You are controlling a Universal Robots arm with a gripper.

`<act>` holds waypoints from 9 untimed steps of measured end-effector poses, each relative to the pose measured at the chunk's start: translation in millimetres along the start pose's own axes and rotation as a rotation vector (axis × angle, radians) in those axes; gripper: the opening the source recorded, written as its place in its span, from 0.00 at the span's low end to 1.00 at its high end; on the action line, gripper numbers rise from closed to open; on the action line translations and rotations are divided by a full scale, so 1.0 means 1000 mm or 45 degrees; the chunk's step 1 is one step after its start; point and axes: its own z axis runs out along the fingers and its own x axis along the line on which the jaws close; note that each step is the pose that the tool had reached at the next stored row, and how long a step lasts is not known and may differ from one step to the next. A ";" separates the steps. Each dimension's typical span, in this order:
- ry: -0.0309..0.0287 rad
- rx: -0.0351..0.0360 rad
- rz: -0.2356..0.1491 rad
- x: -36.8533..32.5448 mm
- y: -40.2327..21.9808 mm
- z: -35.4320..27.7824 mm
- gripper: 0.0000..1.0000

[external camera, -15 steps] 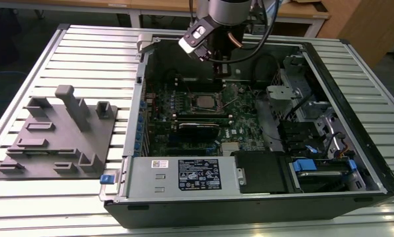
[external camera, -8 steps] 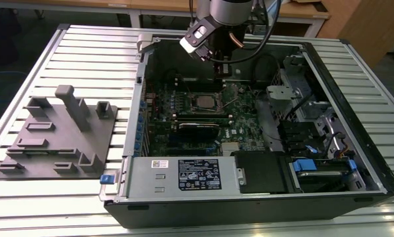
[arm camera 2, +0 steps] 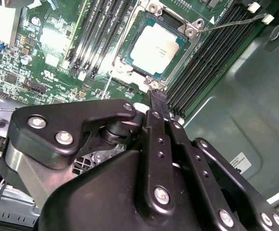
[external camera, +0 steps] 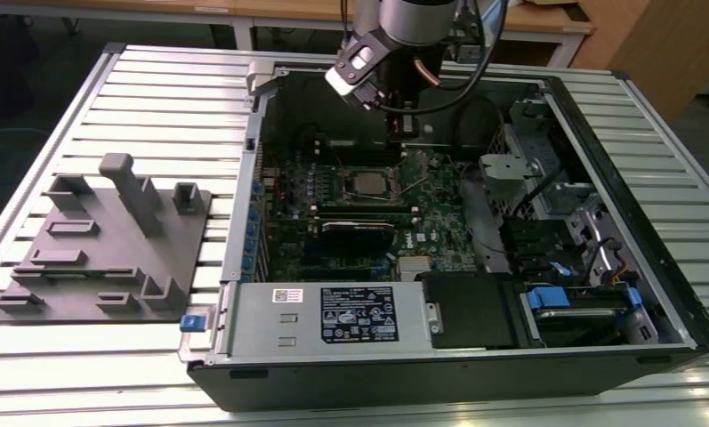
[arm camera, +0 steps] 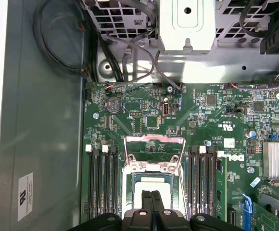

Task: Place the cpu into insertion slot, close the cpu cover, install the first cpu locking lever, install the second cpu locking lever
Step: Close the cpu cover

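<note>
CPU (arm camera 2: 156, 48) (small flat square chip, dull silver-grey metal top) already sits in its socket on the green motherboard (arm camera: 130, 103), top face bare. Black two-finger tool (arm camera 2: 157, 96): fingers pressed together with nothing between them, tips hovering just off one socket corner in the second wrist view. Key relation: the cpu cover, a thin square silver metal frame plate with an open window (arm camera: 154, 138), is swung open and stands on the side of the chip toward the drive cage, roughly in line with the fingers. A thin grey wire lever (arm camera 2: 231, 24) runs off another corner across the black memory slots (arm camera 2: 211, 53); I'd judge it unlatched. All of this is inside the open black computer case (external camera: 449, 374).
</note>
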 end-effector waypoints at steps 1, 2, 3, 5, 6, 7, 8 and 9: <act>0.0000 0.0000 0.000 0.0000 0.0001 0.0000 0.11; 0.0000 0.0000 0.000 0.0000 0.0003 0.0000 0.11; 0.0000 0.0000 0.000 0.0000 0.0005 0.0000 0.11; 0.0000 0.0000 0.000 0.0000 0.0009 0.0000 0.11; -0.0001 0.0000 0.000 0.0000 0.0012 0.0000 0.11; 0.0000 0.0000 0.000 0.0000 0.0014 0.0000 0.11; 0.0000 0.0000 0.000 0.0000 0.0016 0.0001 0.11; 0.0000 0.0000 0.000 0.0000 0.0018 0.0001 0.11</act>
